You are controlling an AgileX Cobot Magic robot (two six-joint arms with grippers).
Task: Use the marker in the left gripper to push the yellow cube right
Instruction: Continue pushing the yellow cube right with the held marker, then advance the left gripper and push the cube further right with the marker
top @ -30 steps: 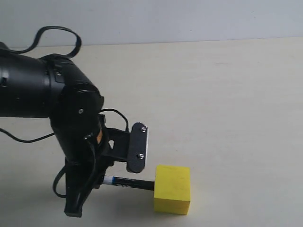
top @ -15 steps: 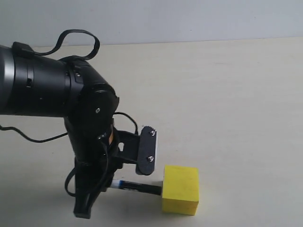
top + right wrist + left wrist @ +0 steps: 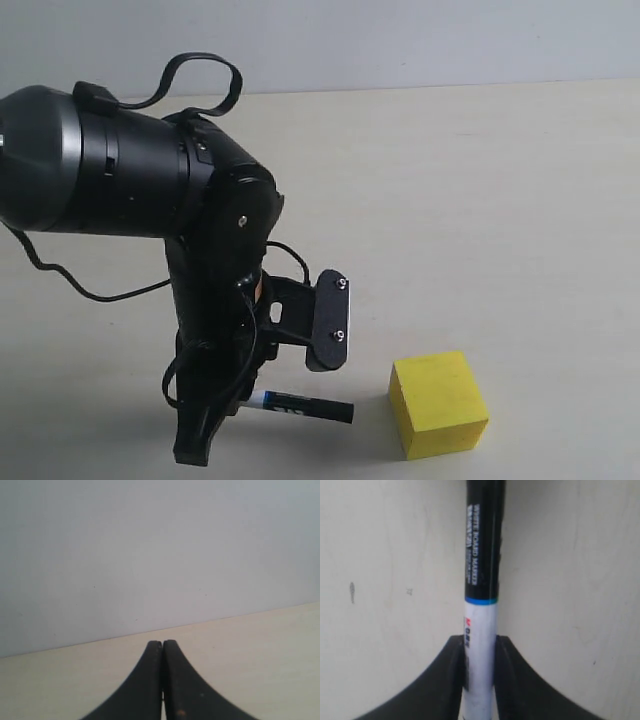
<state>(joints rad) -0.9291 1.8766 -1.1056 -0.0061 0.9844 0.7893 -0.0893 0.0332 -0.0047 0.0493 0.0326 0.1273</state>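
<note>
In the exterior view the yellow cube sits on the beige table near the front edge, turned slightly. My left gripper is to its left, low over the table and shut on the marker. The marker lies level, its black end pointing at the cube. A small gap separates that end from the cube's left face. The left wrist view shows the marker with its white barrel clamped by the left gripper. In its own wrist view my right gripper is shut on nothing, away from the cube.
The bulky black left arm with a cable loop fills the left of the exterior view. The beige table stretches to the right and back, up to a pale wall.
The left arm has moved right with the marker and pushed the cube right, turning it a little. The marker's end touched the cube before; now a gap shows.
</note>
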